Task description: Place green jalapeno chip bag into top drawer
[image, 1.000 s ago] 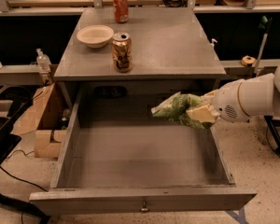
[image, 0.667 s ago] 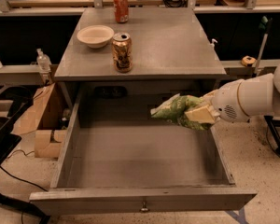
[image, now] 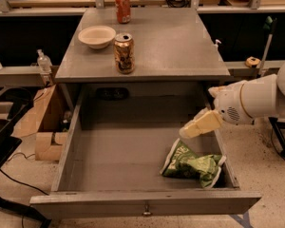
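The wide, deep grey wooden top drawer (image: 109, 161) stands pulled out from under the front edge of the grey flat-topped bench (image: 180, 37), with a small metal knob (image: 146, 211) centred on its front panel. The wrinkly, glossy green jalapeno chip bag (image: 192, 163) with white and yellowish patches lies on the drawer floor in the right front corner, its right end against the right wall and close behind the front panel. The cream-coloured tool (image: 200, 124) at the end of the white, rounded robot arm (image: 259, 99) hangs over the right wall of the drawer, just below the bench's front right corner, pointing down and to the left. It is above the bag and apart from it, gripping nothing; its fingers are wide apart. On the bench, a gold and brown soda can (image: 124, 53) stands upright near the front edge, left of centre. A shallow tan bowl (image: 97, 36) sits just behind and to the left of it. A red soda can (image: 123, 7) stands upright near the back edge.
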`<state>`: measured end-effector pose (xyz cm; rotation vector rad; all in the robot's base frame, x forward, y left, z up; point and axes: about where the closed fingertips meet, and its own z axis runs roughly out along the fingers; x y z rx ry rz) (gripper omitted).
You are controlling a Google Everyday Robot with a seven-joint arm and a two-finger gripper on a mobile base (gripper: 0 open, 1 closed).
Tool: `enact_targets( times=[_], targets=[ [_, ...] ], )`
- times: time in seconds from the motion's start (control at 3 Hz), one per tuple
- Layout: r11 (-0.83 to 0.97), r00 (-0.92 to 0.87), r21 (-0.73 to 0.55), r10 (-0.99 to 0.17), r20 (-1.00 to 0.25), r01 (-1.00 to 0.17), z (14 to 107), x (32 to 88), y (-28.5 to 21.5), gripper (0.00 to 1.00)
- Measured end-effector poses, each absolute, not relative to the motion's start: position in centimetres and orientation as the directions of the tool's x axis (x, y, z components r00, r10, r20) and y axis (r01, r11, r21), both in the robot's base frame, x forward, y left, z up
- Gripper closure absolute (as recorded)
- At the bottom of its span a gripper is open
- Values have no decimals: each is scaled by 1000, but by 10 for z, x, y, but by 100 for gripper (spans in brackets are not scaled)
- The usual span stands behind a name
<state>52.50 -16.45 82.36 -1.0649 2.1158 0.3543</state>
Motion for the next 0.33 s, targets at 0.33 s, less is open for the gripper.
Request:
enact_targets(
  times=[0.33],
  targets=[
    [619, -391, -75, -581, -714, -782, 824, 525, -164, 0]
  ],
)
